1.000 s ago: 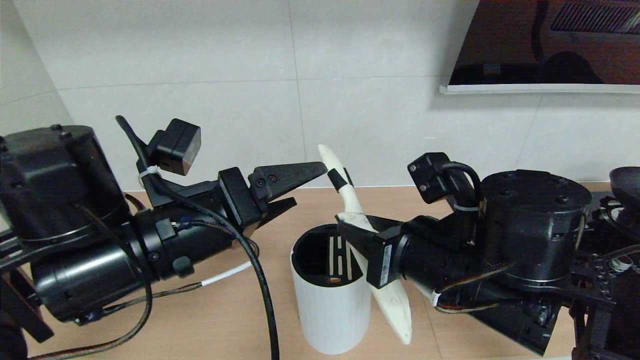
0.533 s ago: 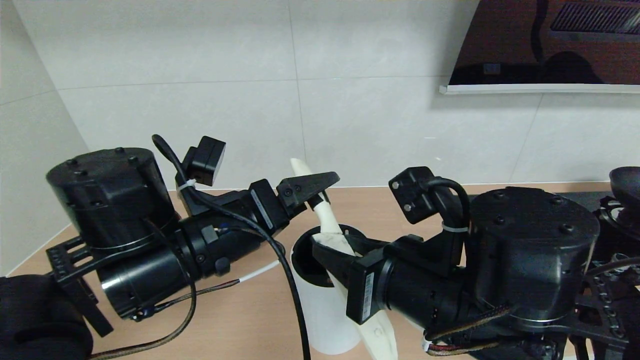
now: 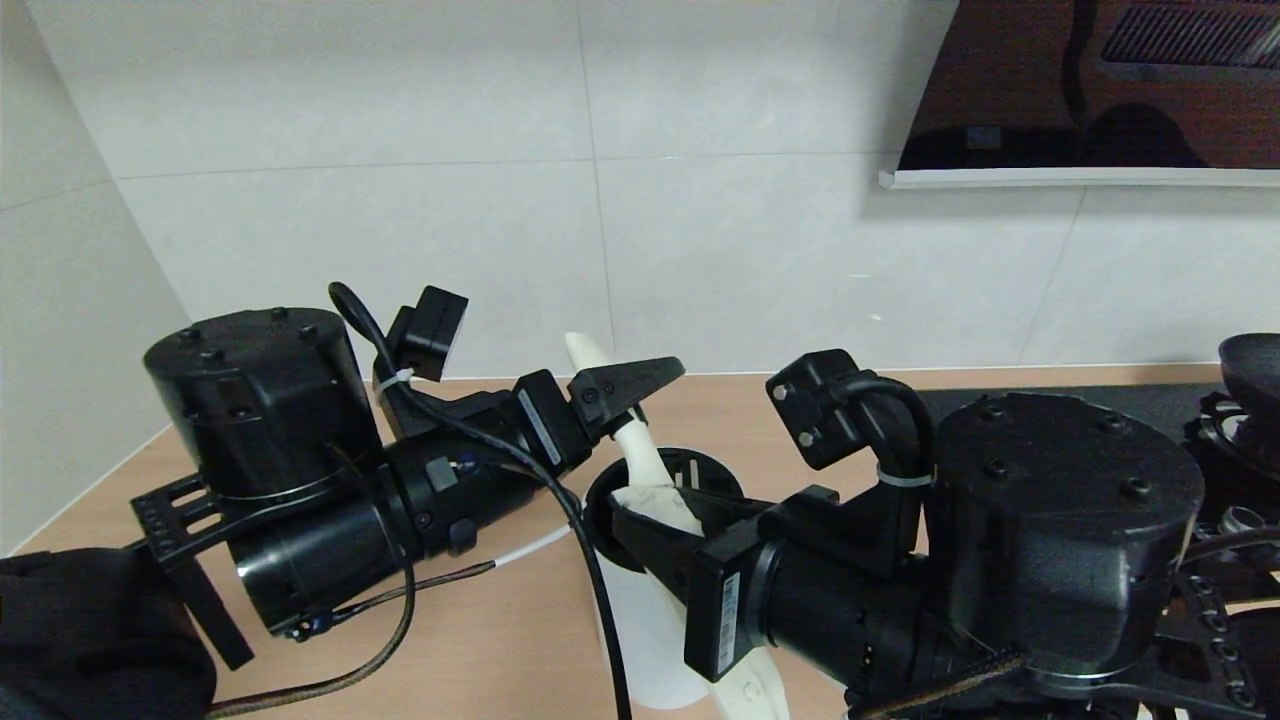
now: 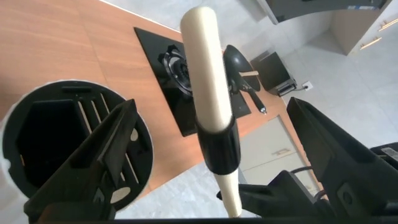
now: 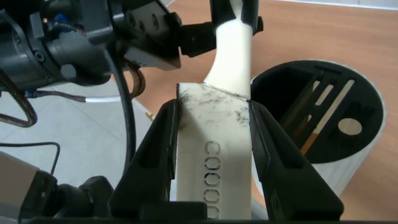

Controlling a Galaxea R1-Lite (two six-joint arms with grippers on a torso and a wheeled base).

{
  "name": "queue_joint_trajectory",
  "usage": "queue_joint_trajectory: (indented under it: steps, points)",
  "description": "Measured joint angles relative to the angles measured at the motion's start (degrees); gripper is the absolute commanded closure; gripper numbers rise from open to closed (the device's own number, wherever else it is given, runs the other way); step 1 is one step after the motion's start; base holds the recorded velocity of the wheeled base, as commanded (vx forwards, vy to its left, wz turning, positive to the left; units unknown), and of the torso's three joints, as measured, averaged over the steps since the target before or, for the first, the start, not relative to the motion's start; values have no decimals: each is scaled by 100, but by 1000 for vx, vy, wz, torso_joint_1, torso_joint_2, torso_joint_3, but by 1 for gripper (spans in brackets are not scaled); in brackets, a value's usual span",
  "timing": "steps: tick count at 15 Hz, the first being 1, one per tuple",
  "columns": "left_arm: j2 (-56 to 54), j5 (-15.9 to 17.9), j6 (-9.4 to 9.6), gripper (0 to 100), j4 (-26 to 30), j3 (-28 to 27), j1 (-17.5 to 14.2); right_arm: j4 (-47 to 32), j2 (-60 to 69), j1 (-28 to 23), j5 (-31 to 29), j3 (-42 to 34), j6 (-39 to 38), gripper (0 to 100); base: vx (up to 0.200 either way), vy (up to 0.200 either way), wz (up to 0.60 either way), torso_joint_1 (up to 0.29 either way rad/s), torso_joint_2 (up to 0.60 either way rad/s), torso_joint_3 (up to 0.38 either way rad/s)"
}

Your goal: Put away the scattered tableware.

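A cream spatula [image 3: 592, 362] with a black band on its handle stands tilted over a white cylindrical utensil holder [image 3: 640, 620]. My right gripper [image 3: 655, 512] is shut on the spatula's wide perforated part [image 5: 214, 149], just above the holder's black slotted insert [image 5: 323, 118]. My left gripper [image 3: 640, 400] is open, one finger on each side of the upper handle [image 4: 208, 106], both apart from it. The holder's rim [image 4: 74, 149] lies below the left finger [image 4: 99, 162]. The spatula's lower end [image 3: 750, 690] hangs beside the holder.
The holder stands on a wooden counter [image 3: 480, 640] backed by a tiled wall. A black hob [image 3: 1060, 400] with dark cookware [image 3: 1250, 365] lies at the right, under a range hood [image 3: 1100, 90]. Loose cables [image 3: 500, 555] hang from the left arm.
Left arm swung in toward the middle, bringing its open fingers around the spatula handle. Right arm drew back and left with the spatula, which stays at about the same height over the holder.
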State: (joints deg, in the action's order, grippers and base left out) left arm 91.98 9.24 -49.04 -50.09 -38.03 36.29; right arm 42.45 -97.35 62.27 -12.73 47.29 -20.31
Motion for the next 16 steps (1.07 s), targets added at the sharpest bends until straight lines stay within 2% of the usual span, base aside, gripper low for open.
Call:
queue_joint_trajectory:
  steps: [1,14,15,16]
  points:
    - [9,1,0,100,0,0,6,-28,0,2,4,-7,0,100,0,0,0,0,0,0]
    - [11,6,2,100,-2,6,17,-165,39,7,24,10,-10,100,0,0,0,0,0,0]
    - [5,9,-2,100,0,6,17,-165,44,2,22,10,-10,0,0,0,0,0,0,0]
    - [0,9,-2,100,1,6,20,-161,46,2,20,10,-10,0,0,0,0,0,0,0]
